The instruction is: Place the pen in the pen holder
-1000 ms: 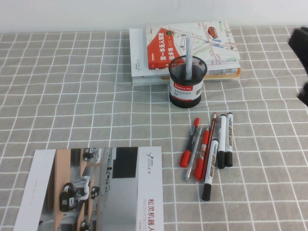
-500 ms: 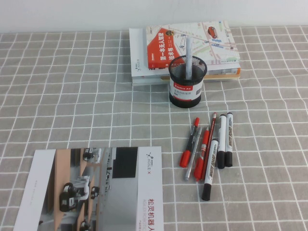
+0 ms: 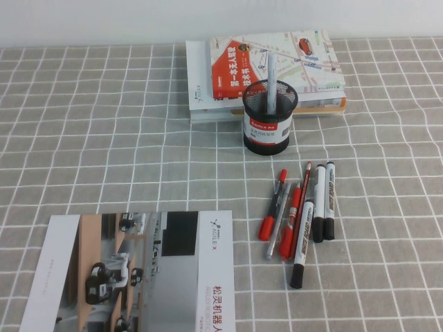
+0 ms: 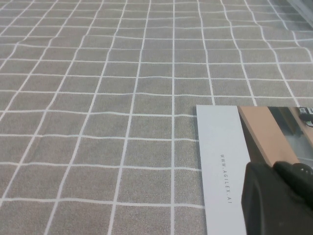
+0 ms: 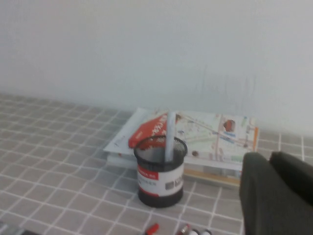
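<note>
Grey cloth with a white grid covered the table, a pale wall behind. Pen: plain white, slim, unmarked, standing tilted inside the holder, its upper end above the rim. Holder: round black mesh cup with a white and red band, set in front of a stack of books. Loose pens, red and black-capped white, lay in a row on the cloth nearer the robot; a brochure lay at the near left. Right gripper: pressed together, empty, well apart from the pen, seen only in the right wrist view as a dark mass beside the holder and pen. Left gripper: a dark part over the brochure, seen only in the left wrist view; it was closed and empty. Neither gripper appeared in the high view.
</note>
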Available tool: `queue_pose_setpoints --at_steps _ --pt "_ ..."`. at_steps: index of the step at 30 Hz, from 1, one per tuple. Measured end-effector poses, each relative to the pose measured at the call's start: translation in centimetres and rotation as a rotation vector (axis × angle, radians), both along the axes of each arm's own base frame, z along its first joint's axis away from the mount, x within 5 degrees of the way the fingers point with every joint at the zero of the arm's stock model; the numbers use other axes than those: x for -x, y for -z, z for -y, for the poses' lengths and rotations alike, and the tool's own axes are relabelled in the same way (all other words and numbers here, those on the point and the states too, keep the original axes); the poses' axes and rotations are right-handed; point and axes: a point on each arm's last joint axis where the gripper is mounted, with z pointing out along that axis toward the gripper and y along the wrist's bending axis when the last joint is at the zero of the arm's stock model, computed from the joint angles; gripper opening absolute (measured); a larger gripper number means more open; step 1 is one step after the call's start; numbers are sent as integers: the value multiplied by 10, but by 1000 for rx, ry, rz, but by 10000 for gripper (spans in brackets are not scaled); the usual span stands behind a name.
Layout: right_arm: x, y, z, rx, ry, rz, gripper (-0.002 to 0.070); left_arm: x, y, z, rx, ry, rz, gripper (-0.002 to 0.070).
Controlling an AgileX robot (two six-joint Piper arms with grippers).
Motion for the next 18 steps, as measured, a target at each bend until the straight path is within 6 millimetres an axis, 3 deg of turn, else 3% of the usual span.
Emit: queue_pose_setpoints --at_steps 11,18 --pt "2 26 17 127 165 -225 -13 0 0 0 0 0 0 -3" --pt "23 60 34 86 247 -163 -12 0 0 0 -1 0 0 -3"
